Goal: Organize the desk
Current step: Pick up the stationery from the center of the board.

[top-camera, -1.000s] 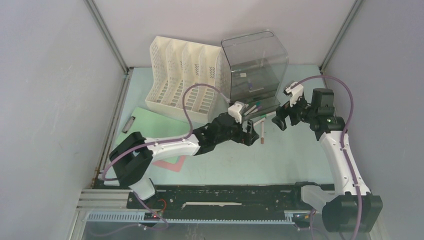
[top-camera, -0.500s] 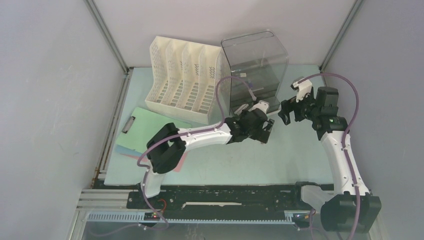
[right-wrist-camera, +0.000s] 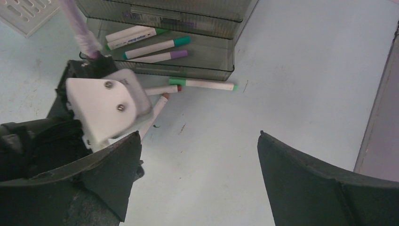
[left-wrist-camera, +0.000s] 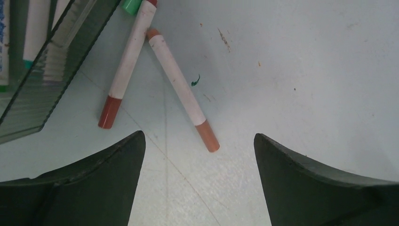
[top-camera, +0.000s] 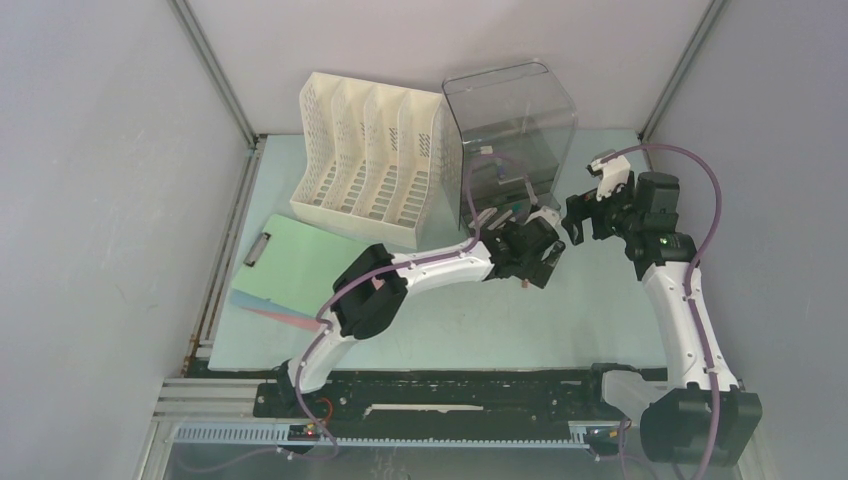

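Top external view: the left gripper [top-camera: 533, 262] hangs low over the surface [top-camera: 440, 320], just in front of the smoky drawer unit [top-camera: 510, 120]. The right gripper [top-camera: 575, 222] is just beside it, at about 2 o'clock. The left arm hides the loose markers here.

Left wrist view: the fingers [left-wrist-camera: 94, 183] stand wide apart with nothing between them. A brown-capped marker [left-wrist-camera: 181, 89] lies flat on the surface, its long axis running from 11 o'clock to 5 o'clock. Its near cap lies across the line between the fingertips. A red-capped marker [left-wrist-camera: 126, 66] lies beside it, running from 1 o'clock to 7 o'clock, and their far ends nearly meet. I judge that the left arm is the nearer one for the brown-capped marker. It should advance toward 12 o'clock and turn a little, so that the fingers close across the axis.

Right wrist view: this gripper is also spread and empty. A green-capped marker [right-wrist-camera: 202, 84] lies at 12 o'clock, with its axis from 9 to 3 o'clock, just before the drawer unit. The left arm's wrist fills the 9 o'clock side.
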`<state>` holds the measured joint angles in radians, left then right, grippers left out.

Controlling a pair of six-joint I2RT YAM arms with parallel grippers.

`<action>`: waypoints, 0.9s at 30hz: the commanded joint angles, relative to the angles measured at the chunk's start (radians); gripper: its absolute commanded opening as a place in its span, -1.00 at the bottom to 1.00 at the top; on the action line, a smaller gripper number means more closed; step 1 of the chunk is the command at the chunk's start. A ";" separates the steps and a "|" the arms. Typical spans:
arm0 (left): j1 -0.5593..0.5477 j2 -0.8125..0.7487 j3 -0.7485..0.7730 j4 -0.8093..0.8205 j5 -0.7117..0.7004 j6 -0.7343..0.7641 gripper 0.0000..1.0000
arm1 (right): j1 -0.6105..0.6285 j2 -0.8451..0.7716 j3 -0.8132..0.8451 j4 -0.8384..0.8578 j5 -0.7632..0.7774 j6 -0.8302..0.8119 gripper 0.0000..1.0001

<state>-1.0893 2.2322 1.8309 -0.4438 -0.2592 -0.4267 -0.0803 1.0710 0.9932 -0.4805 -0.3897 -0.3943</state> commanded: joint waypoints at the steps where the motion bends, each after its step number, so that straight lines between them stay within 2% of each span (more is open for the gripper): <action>1: -0.003 0.067 0.113 -0.062 -0.019 0.039 0.81 | -0.007 -0.022 0.001 0.030 0.003 0.016 0.99; 6: -0.003 0.142 0.213 -0.111 -0.028 0.049 0.51 | -0.008 -0.024 0.001 0.029 -0.003 0.012 0.99; 11: -0.003 0.200 0.284 -0.147 -0.034 0.051 0.30 | -0.009 -0.026 0.001 0.026 -0.008 0.008 0.99; 21: -0.001 0.261 0.327 -0.178 -0.047 0.060 -0.08 | -0.009 -0.027 0.001 0.022 -0.020 0.004 0.99; 27: -0.002 0.255 0.315 -0.184 -0.038 0.064 -0.48 | -0.009 -0.027 0.000 0.020 -0.025 0.001 0.99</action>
<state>-1.0889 2.4805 2.1265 -0.6018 -0.2863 -0.3820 -0.0845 1.0683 0.9932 -0.4805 -0.4015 -0.3950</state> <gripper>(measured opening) 0.316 0.993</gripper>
